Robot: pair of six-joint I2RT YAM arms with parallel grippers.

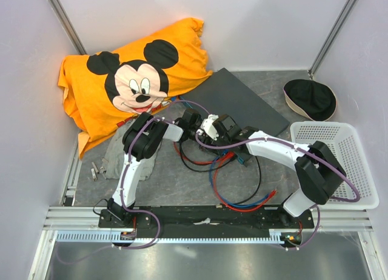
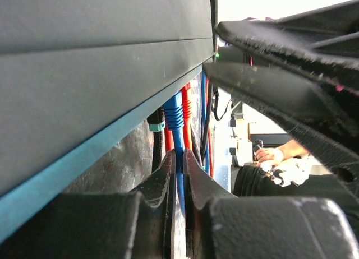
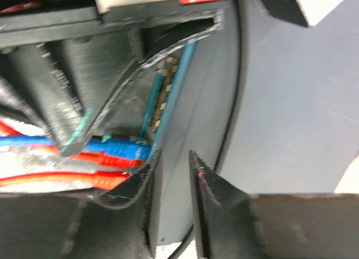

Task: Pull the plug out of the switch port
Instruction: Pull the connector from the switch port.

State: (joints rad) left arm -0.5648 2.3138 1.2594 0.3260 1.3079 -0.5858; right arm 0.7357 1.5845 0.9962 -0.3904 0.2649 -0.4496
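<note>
Grey worktop [image 1: 182,189] carries the switch [image 1: 242,101] mid-back. Its blue plug [image 2: 173,114] sits in its port, not yet pulled. The left claw [image 2: 178,161] pinches the blue cable [image 2: 178,140] below it; the right claw [image 3: 174,155] opens at the switch's edge.

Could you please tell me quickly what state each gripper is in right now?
Left gripper: closed, holding the blue cable.
Right gripper: partly open and opening, at the edge of the switch.

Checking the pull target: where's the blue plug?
Left wrist view, centre: the blue plug sits in the switch's teal face, beside the red plug, above the left gripper.
</note>
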